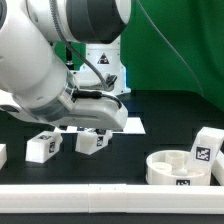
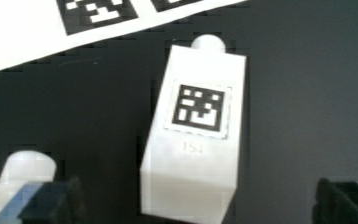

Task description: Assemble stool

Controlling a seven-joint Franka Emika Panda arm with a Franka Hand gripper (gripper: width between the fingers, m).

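Black desk (image 1: 170,110) is carrying a leg (image 2: 197,130) lying askew between the parted fingers (image 2: 30,205) of the pincer (image 2: 188,205), so closing may be twisting it loose.

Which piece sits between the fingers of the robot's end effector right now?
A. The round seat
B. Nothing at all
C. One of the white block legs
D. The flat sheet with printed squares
C: in the wrist view a tagged white leg lies between the wide-apart fingers of the end effector, untouched by them, while the round seat sits far off at the exterior view's right.
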